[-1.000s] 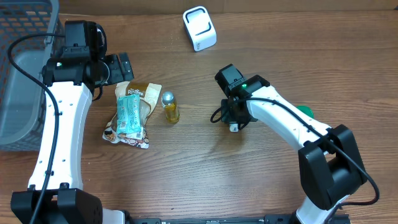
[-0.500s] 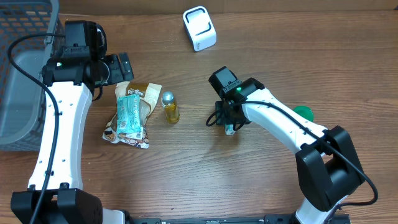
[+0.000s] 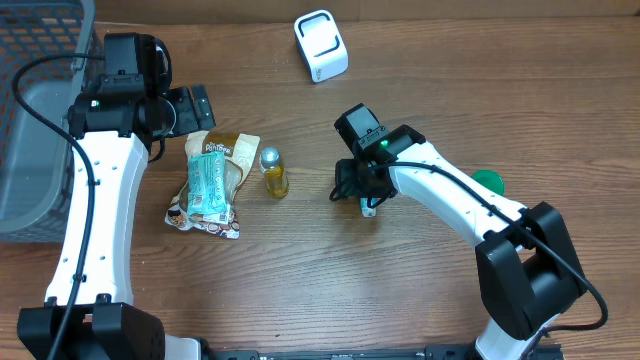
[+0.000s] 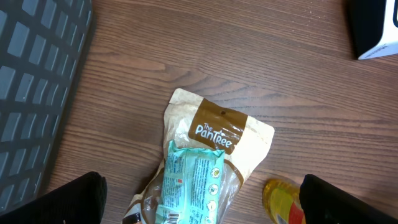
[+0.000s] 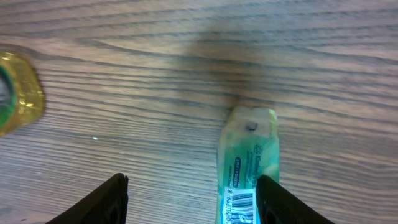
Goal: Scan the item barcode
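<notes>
A small green sachet (image 5: 247,168) with a barcode on its near end hangs above the wood. It sits between the fingers of my right gripper (image 5: 196,202), close against the right finger, and the jaws stand open and apart from its other side. Overhead, that gripper (image 3: 360,193) hovers mid-table with the sachet (image 3: 369,208) just under it. The white scanner (image 3: 321,45) stands at the table's far edge. My left gripper (image 3: 195,108) is wide open above a brown PanTree bag (image 4: 217,134) and a teal packet (image 4: 189,183), holding nothing.
A small yellow bottle (image 3: 273,172) stands right of the bag. A grey basket (image 3: 30,120) fills the left edge. A green object (image 3: 488,181) shows partly behind the right arm.
My right gripper has gone from nearly shut to open and shifted slightly left. The green sachet now clings to the right finger. The left arm has not moved.
</notes>
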Motion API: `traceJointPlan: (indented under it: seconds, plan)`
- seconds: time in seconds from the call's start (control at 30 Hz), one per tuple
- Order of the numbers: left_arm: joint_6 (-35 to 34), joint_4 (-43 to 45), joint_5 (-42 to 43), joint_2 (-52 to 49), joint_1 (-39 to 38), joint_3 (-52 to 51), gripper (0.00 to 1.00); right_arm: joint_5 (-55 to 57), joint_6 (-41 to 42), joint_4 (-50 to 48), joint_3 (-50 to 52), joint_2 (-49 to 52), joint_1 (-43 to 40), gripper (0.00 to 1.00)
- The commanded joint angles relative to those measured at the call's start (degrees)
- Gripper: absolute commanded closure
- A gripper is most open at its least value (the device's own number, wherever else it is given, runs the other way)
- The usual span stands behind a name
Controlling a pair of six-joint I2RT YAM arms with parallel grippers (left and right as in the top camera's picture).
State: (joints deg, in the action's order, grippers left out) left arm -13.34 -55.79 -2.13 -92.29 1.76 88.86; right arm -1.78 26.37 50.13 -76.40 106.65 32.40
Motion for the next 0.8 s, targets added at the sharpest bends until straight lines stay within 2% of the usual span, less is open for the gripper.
traceJointPlan:
  seconds: [0.0, 0.23, 0.47, 0.5, 0.57, 0.67, 0.77]
  plan:
    - [-0.37, -0.07, 0.26, -0.09, 0.09, 1.27, 0.0, -3.98, 0.17, -1.68, -0.52, -1.09, 0.44, 0.37]
    - [-0.37, -0.07, 0.26, -0.07, 0.09, 1.27, 0.0, -9.22, 0.15, -5.18, -0.55, -1.09, 0.44, 0.37]
    - [-0.37, -0.07, 0.26, -0.09, 0.09, 1.27, 0.0, -3.02, 3.48, -3.98, -0.52, -1.09, -1.27, 0.39]
    - [-0.37, -0.07, 0.26, -0.09, 0.09, 1.27, 0.0, -3.04, 3.65, -3.63, -0.52, -1.09, -1.7, 0.4]
    - [-0.37, -0.07, 0.26, -0.09, 0.09, 1.27, 0.01, -3.04, 3.63, -2.67, -0.52, -1.09, -2.4, 0.49]
    - [-0.37, -0.07, 0.26, -0.09, 0.09, 1.27, 0.0, -3.04, 3.61, -0.72, -0.52, -1.09, -3.26, 0.57]
    - [-0.37, -0.07, 0.26, -0.09, 0.09, 1.27, 0.0, -3.02, 3.61, 0.59, -0.46, -1.09, -3.56, 0.57]
